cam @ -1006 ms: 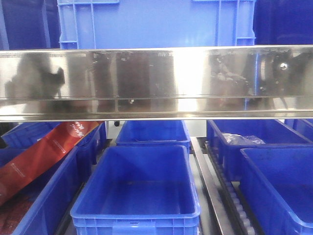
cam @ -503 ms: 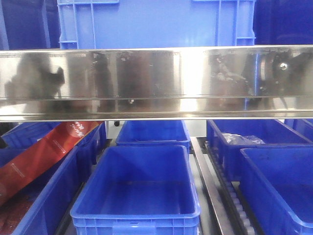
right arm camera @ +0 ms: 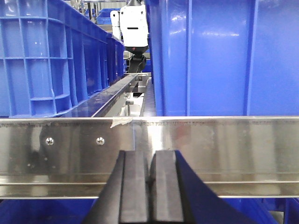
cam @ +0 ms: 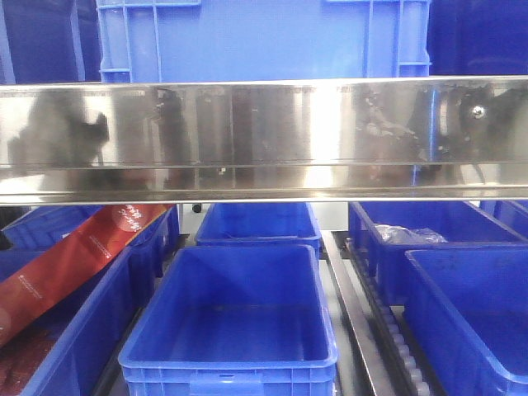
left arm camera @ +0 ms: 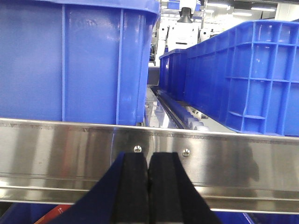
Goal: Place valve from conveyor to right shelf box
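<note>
Item: valve. Not in any view. A roller conveyor track shows between the bins; you face a shelf rack, so the pick lies elsewhere.

Handling, judged from the name alone: expect a metal body, dense for its bulk, rigid, smooth and apt to slip between flat pads. Take it across the stoutest part of the body, not by a handle or stem that may turn. Nothing here confirms its shape, so check before you commit.

Left tool (left arm camera: pixel 148 186): black pads pressed together, nothing between them, level with the steel rail (left arm camera: pixel 149 154).

Right tool (right arm camera: pixel 149 186): pads likewise closed on nothing, before the same rail.

Rack, front view: rail across the middle; a pale blue crate (cam: pixel 264 37) on the upper level; dark blue bins below.

Centre bin (cam: pixel 231 318): looks bare inside.

Right front bin (cam: pixel 470 309): interior only partly seen.

Right rear bin (cam: pixel 429 235): holds a clear plastic bag (cam: pixel 408 234).

Left bin (cam: pixel 74 330): a red packet (cam: pixel 70 264) leans across it.

Destination: which right bin is meant, you cannot tell from these views.

Risk: a heavy part dropped into a plastic bin will bounce; lower it.
</note>
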`<action>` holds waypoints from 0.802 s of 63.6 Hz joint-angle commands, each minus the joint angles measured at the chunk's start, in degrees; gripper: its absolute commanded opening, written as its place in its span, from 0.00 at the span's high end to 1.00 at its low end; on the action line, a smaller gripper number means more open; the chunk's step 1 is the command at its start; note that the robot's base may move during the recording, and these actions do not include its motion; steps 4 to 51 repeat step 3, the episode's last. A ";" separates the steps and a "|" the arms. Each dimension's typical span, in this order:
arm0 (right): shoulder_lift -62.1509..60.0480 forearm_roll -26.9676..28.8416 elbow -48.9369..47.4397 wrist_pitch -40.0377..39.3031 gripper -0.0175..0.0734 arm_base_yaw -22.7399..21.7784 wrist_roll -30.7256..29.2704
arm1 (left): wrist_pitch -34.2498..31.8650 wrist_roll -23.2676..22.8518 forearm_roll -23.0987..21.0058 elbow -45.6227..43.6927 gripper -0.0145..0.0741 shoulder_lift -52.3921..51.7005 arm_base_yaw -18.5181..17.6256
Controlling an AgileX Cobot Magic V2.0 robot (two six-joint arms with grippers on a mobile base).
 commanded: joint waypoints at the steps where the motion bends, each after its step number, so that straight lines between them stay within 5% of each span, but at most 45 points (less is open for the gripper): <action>1: -0.18 -0.34 0.00 -1.23 0.99 -0.19 0.06 | -0.52 -0.25 0.25 -0.13 0.96 -0.34 -0.43; 51: -0.18 -0.34 0.00 -1.23 0.99 -0.19 0.06 | -0.52 -0.25 0.25 -0.13 0.96 -0.34 -0.43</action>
